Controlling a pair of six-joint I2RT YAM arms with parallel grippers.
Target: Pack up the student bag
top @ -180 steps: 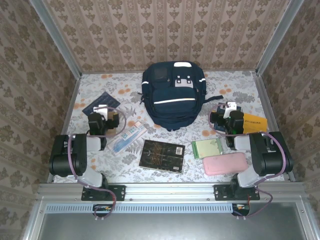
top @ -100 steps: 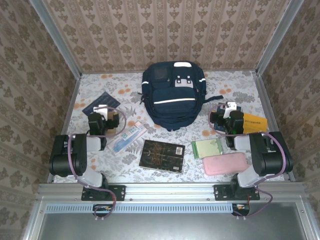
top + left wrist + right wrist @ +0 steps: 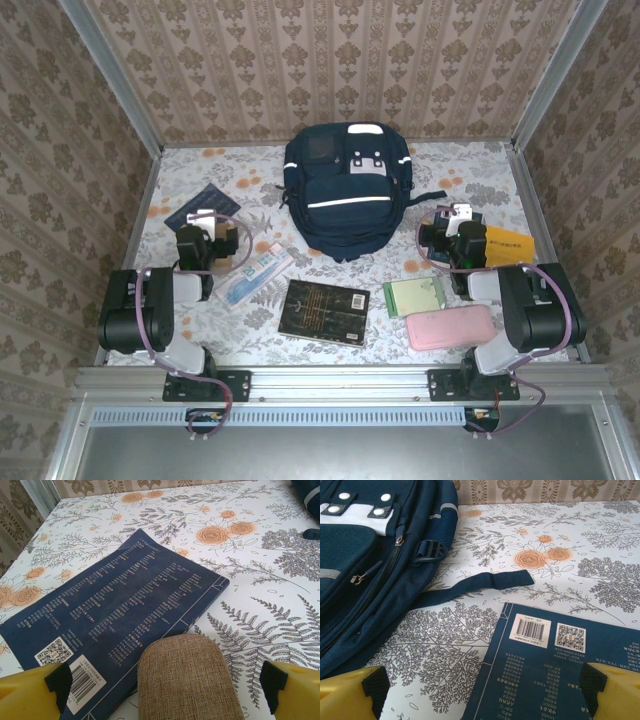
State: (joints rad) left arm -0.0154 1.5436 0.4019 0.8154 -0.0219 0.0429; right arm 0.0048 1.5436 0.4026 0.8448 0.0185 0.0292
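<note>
The student bag [image 3: 345, 190], a large navy backpack with a white stripe, lies at the back centre of the table. Its side and a loose strap [image 3: 475, 585] fill the left of the right wrist view. My left gripper [image 3: 205, 232] stands open low over the table's left side. In its wrist view the gripper [image 3: 166, 682] has a brown fabric case [image 3: 185, 680] lying between its yellow fingertips [image 3: 25, 692], untouched, beside a navy book [image 3: 120, 605]. My right gripper [image 3: 455, 228] is open to the right of the bag, above a dark blue book [image 3: 560, 675].
On the floral tablecloth in front of the bag lie a blue-and-white packet [image 3: 258, 272], a black book [image 3: 323, 310], a green notepad [image 3: 414, 296] and a pink pencil case [image 3: 449, 326]. A yellow envelope [image 3: 510, 243] lies at the right edge. Walls close in three sides.
</note>
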